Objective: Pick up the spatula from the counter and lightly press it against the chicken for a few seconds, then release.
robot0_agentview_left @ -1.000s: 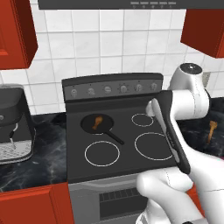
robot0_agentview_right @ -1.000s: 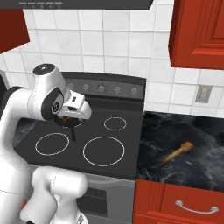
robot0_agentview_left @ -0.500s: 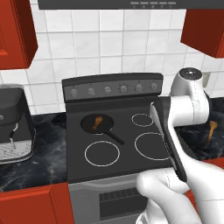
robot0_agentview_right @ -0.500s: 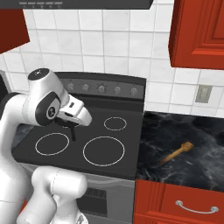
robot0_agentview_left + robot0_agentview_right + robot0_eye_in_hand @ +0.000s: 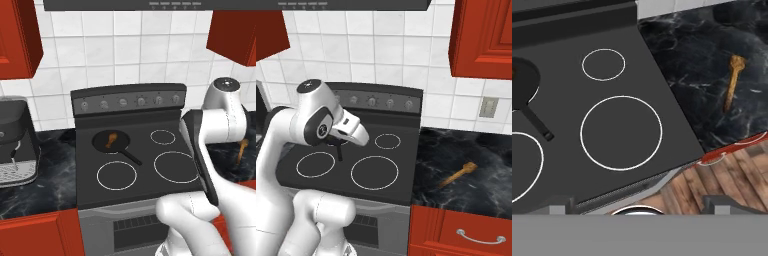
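Nearest you, the end effector point(image 5: 639, 205) sits at the bottom of the hand view with its tips spread wide and nothing between them, hanging above the front edge of the stove point(image 5: 627, 65). In the right base view it hovers left of centre over the black cooktop. The spatula point(image 5: 732, 82) lies flat on the dark marbled worktop point(image 5: 692, 60) in the upper right of the hand view, broader end toward the top of the frame, untouched and well apart from the end effector. The right base view shows it at centre right, just above a red drawer point(image 5: 466, 232). Farther back, in the left base view, the pan point(image 5: 100, 142) rests on a rear burner left of centre, handle pointing to the lower right, with the chicken point(image 5: 111, 139) lying inside it. A coffee machine point(image 5: 15, 142) stands at that frame's left edge. Behind the stove you see a row of knobs point(image 5: 130, 101), the white tiled wall point(image 5: 130, 45) and red cabinets point(image 5: 17, 40).
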Robot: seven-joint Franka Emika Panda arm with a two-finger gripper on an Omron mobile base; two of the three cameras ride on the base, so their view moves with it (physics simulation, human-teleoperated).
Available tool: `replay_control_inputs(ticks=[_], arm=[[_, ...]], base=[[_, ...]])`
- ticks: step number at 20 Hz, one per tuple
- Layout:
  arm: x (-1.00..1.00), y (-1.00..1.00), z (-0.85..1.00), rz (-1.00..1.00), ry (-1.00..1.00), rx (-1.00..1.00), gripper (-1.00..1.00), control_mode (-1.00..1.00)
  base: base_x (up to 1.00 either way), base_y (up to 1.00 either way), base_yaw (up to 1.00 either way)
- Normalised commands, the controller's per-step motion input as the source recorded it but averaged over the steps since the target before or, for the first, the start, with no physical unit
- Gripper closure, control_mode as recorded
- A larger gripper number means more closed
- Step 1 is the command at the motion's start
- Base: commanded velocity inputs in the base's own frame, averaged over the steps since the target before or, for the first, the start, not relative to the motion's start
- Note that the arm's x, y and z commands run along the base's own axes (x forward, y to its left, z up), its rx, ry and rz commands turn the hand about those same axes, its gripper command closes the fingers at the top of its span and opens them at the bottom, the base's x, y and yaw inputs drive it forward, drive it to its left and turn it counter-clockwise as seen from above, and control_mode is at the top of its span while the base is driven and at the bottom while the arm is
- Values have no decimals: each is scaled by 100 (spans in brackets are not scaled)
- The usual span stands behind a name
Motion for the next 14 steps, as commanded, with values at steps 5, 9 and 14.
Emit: replay_control_inputs(ticks=[5,9,14], arm=[[0,-35,0,-3,0,0,-100,-100],[0,-37,0,-5,0,0,-100,-100],[0,-46,0,-5,0,0,-100,-100]], base=[[0,0,0],[0,0,0],[0,0,0]])
